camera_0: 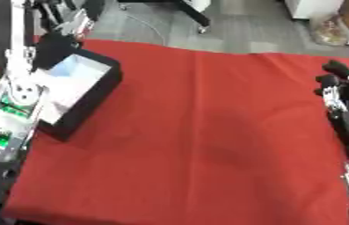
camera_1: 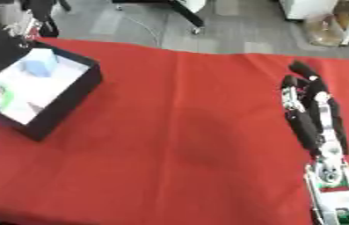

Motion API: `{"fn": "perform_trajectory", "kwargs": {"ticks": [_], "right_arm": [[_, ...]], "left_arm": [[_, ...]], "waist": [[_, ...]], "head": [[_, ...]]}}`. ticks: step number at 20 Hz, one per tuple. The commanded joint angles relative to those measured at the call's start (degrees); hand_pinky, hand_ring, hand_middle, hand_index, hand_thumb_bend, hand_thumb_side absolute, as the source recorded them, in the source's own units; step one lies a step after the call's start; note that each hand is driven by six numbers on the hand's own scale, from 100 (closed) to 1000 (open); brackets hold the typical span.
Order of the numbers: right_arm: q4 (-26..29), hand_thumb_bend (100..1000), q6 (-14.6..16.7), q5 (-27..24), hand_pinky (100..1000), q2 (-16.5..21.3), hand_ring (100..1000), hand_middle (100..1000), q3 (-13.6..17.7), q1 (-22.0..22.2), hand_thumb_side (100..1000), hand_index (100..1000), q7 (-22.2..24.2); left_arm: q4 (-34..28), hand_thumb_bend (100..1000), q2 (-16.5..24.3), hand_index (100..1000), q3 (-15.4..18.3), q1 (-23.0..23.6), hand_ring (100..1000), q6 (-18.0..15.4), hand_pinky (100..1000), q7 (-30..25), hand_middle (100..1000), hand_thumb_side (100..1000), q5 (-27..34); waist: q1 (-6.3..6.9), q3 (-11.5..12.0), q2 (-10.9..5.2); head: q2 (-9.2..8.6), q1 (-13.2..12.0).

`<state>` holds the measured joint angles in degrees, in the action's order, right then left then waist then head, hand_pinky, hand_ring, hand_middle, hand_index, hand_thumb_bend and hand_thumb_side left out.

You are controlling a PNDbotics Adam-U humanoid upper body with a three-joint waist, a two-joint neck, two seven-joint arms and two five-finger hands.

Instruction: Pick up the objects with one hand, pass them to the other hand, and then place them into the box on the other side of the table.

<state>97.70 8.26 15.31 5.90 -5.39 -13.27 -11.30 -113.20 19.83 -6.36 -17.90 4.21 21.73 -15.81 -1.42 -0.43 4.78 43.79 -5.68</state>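
A black box (camera_1: pixel 69 94) with a white inside stands at the table's left side. A pale blue shape (camera_1: pixel 40 66) lies in its far part. My left arm (camera_0: pixel 12 103) runs up the left edge, and its hand (camera_0: pixel 58 41) hangs over the box's far left corner. Nothing shows clearly in that hand. At the right side my right hand (camera_1: pixel 313 107) rests open on the red cloth, fingers straight and pointing away from me, holding nothing. No loose object shows on the cloth.
The red cloth (camera_0: pixel 200 132) covers the table. Beyond the far edge are grey floor, a black chair base (camera_0: pixel 196 17) and white furniture legs (camera_1: pixel 346 22).
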Motion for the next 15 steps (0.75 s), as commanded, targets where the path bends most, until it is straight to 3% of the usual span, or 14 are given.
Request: {"fn": "perform_trajectory", "kwargs": {"ticks": [1, 6, 9, 15], "right_arm": [[-0.5, 100, 0.9, -0.1, 755, 0.3, 857, 876, 0.5, 0.6, 790, 912, -3.6], [-1.6, 100, 0.2, -0.9, 751, 0.4, 845, 873, 0.6, 2.2, 801, 912, -7.4], [-1.9, 100, 0.0, -1.2, 748, 0.5, 837, 873, 0.6, 2.8, 808, 914, -8.4], [-2.6, 100, 0.1, -1.8, 748, 0.7, 835, 873, 0.1, 3.5, 810, 915, -8.8]], "left_arm": [[-1.1, 630, -4.1, 888, -2.9, 2.0, 899, -2.8, 682, -0.8, 832, 702, 3.7], [4.4, 609, -9.9, 886, -7.6, 6.4, 904, -4.5, 670, -0.8, 834, 701, 6.8], [6.8, 601, -10.4, 884, -10.0, 8.1, 903, -5.6, 665, -1.3, 833, 704, 7.0], [9.2, 595, -10.8, 885, -11.4, 9.6, 904, -6.0, 662, -1.3, 833, 710, 7.4]], "waist": [[-0.91, -0.5, 0.26], [-1.11, -1.3, 0.78], [-0.86, -1.2, 0.81], [-0.44, -0.9, 0.46]], "head": [[0.33, 2.0], [0.33, 4.5], [0.33, 5.8], [0.33, 6.0]]}}
